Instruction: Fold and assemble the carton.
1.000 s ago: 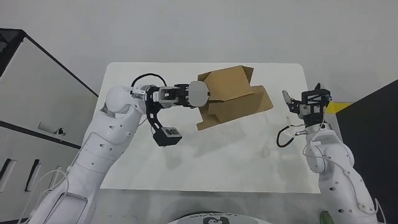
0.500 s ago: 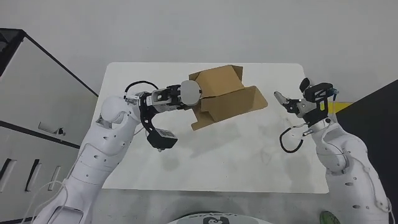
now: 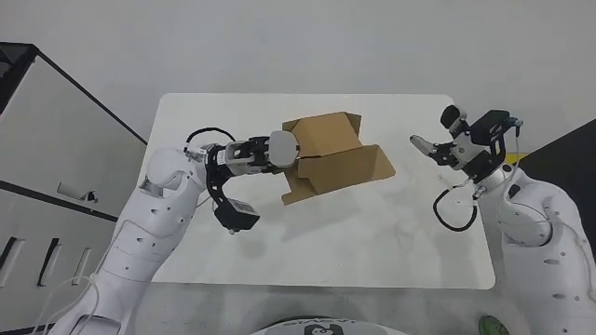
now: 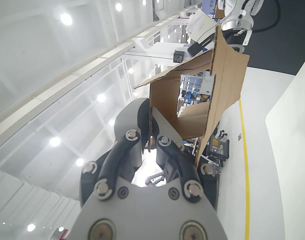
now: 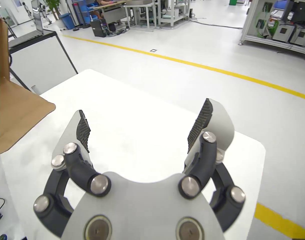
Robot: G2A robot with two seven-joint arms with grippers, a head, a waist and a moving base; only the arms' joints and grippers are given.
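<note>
White tabletop (image 3: 372,242) lies under the carton (image 3: 331,154), a brown corrugated sleeve, half opened and tilted, with both ends unsealed and flaps splayed outward. It hangs over the table's middle, the left gripper (image 4: 149,118) pinched tight on one panel's edge. Near the table's right edge, the right gripper (image 5: 144,111) holds its fingers spread wide, well apart from the cardboard.

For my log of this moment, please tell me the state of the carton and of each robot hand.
carton: partly opened, both ends unclosed, flaps not folded, held by one edge.
left hand: shut on the carton's edge.
right hand: open, empty, apart from the carton.
</note>
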